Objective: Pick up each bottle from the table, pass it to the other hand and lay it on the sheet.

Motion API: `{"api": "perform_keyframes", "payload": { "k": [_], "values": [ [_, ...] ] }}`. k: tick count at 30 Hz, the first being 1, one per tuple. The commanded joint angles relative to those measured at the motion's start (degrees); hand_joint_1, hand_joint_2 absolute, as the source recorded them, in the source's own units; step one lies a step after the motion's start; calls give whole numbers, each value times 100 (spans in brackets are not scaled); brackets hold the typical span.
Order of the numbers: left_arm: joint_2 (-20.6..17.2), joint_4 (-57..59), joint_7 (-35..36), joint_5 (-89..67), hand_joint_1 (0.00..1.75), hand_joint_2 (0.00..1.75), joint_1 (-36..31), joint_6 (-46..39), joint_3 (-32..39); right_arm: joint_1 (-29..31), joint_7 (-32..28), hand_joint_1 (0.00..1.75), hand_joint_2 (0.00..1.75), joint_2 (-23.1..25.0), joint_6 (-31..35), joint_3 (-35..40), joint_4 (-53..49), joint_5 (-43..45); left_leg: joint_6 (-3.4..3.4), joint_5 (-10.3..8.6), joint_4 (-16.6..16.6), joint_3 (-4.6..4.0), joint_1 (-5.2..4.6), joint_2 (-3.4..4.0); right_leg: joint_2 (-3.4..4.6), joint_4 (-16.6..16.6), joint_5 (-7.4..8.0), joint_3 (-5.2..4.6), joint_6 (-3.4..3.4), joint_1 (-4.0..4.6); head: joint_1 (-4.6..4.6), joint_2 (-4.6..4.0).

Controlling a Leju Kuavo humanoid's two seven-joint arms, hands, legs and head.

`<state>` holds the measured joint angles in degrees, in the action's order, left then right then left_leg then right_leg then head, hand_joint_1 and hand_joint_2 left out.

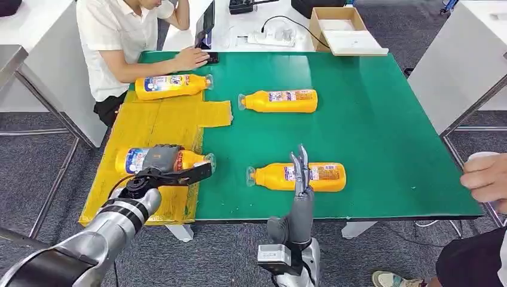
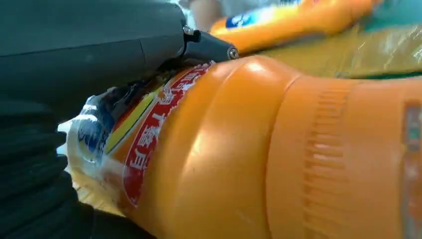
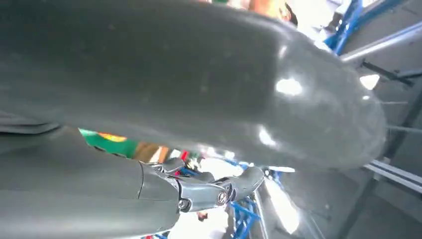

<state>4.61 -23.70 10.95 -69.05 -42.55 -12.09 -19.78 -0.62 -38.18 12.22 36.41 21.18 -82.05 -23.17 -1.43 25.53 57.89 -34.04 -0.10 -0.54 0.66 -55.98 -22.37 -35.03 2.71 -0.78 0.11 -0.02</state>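
Four orange bottles lie on their sides. My left hand [image 1: 160, 160] wraps over one bottle [image 1: 192, 159] that rests on the front part of the yellow sheet [image 1: 143, 122]; up close its orange body [image 2: 259, 149] presses against my left hand [image 2: 89, 55]. A second bottle [image 1: 172, 85] lies at the sheet's far end. Two others lie on the green mat [image 1: 382, 125]: one far [image 1: 279, 100], one near [image 1: 320, 177]. My right hand [image 1: 301, 173] stands upright, fingers straight, in front of the near bottle and holds nothing; the right wrist view shows that right hand [image 3: 199, 189] empty.
A person in a white shirt [image 1: 113, 36] sits at the far left with a hand [image 1: 191, 58] on the mat by a tablet [image 1: 205, 24]. Another person's hand [image 1: 487, 176] is at the right edge. A cardboard box [image 1: 342, 27] stands beyond the mat.
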Motion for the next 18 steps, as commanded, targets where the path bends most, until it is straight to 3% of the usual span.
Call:
{"api": "perform_keyframes", "payload": {
  "k": [1, 2, 4, 8, 10, 17, 18],
  "values": [
    [90, 886, -275, 327, 68, 175, -102, 653, 65, 368, -182, 0, 0, -202, 359, 319, 917, 172, 8, 4, -13, 34, 5, 17, 10, 12, 0, 29, -9, 6, 2, 2],
    [90, 886, -275, 327, 0, 175, -102, 653, 65, 368, -182, 0, 0, -202, 359, 319, 917, 172, 11, 5, -16, 44, 4, 19, 8, 14, -2, 38, -13, 6, -2, 2],
    [238, 723, -1091, 892, 0, 175, -61, 966, 469, 377, -182, 0, 0, -236, 359, 330, 947, 204, 7, 3, -13, 39, 2, 17, 7, 11, 0, 31, -9, 3, -2, 2],
    [365, 630, -1462, 1225, 0, 175, -77, 1221, 683, 374, -182, 0, 0, -277, 359, 370, 946, 254, 5, -1, -10, 42, 0, -13, -13, 6, -5, 41, -7, 1, -4, 2],
    [447, 481, -1970, 1838, 0, 175, -40, 1622, 1077, 396, -182, 0, 0, -285, 359, 423, 978, 299, 4, -1, -10, 47, 2, -28, -19, 9, -6, 54, -8, 3, -2, 2],
    [447, 481, -1970, 1838, 0, 175, -40, 1622, 1077, 396, -182, 0, 0, -285, 359, 423, 978, 299, 1, -4, -8, 60, -1, -33, -23, 6, -5, 72, -10, 1, 0, 2],
    [471, 415, -2273, 2104, 0, 175, -12, 1802, 1231, 406, -182, 0, 0, -284, 359, 436, 1007, 287, 4, -4, -11, 64, -1, -29, -22, 8, -4, 75, -14, 2, 0, 2]
  ]
}}
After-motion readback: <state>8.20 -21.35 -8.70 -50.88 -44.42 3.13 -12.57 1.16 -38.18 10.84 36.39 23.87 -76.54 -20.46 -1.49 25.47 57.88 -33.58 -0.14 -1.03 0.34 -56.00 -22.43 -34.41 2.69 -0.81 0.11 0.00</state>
